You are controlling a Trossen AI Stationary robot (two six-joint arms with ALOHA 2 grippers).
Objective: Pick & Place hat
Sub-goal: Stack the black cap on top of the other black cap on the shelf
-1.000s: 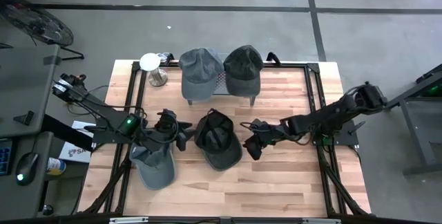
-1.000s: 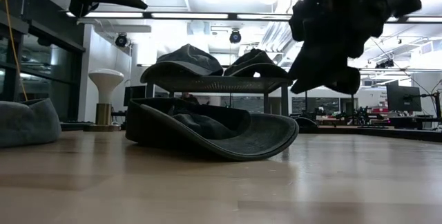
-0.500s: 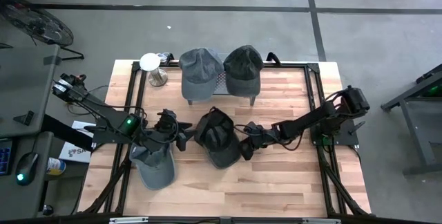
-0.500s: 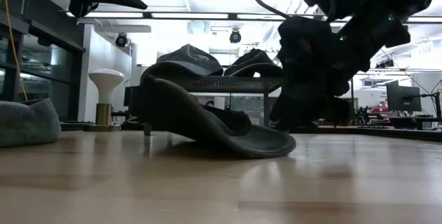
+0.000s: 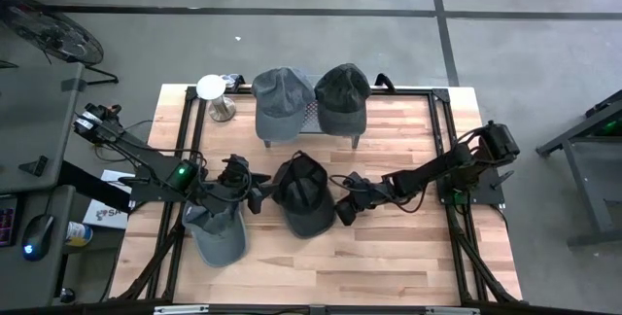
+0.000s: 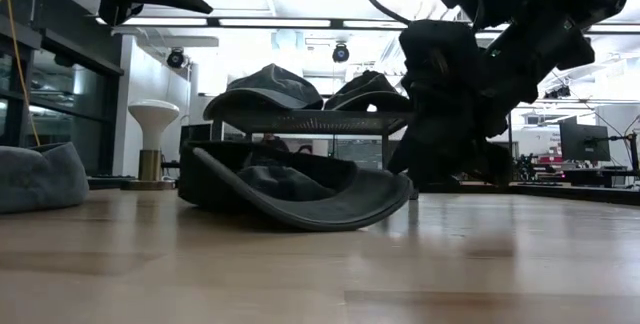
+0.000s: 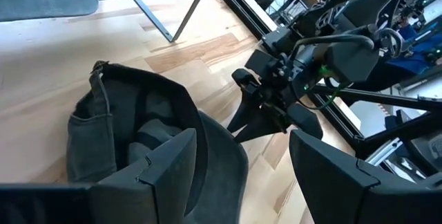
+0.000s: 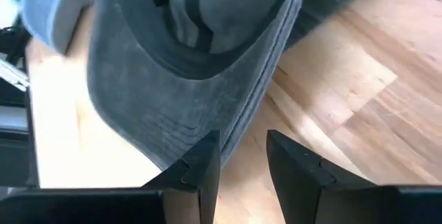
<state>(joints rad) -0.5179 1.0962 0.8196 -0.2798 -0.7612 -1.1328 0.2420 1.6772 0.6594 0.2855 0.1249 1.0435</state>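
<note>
Right gripper (image 5: 347, 207) sits low over the wooden table (image 5: 389, 257), just beside the brim edge of the dark cap (image 5: 304, 195) that lies upside down at the table's middle; in the right wrist view its two fingers (image 8: 202, 169) stand apart with a narrow gap, the cap's brim (image 8: 200, 106) just ahead of the tips and not between them, so the claw is open and holds nothing; in the low view this gripper (image 6: 440, 154) hangs dark at the cap's right side, the cap (image 6: 285, 189) resting with its brim curling up off the wood.

Left gripper (image 5: 255, 192) waits on the other side of the same cap, close to its crown; its fingers (image 7: 162, 165) are spread wide in the left wrist view, empty, with the cap's hollow inside (image 7: 145, 131) below them and the right arm's gripper (image 7: 266, 103) beyond it; under the left arm, at the near left of the table, lies a grey cap (image 5: 218, 235), upside down.

Farther back, a small metal rack (image 5: 309, 116) stands near the table's far edge and carries two caps side by side, a blue-grey one (image 5: 280, 101) on the left and a dark green-grey one (image 5: 342, 96) on the right; a white mushroom-shaped stand (image 5: 214, 96) is at the far left corner, just beside the rack.
</note>
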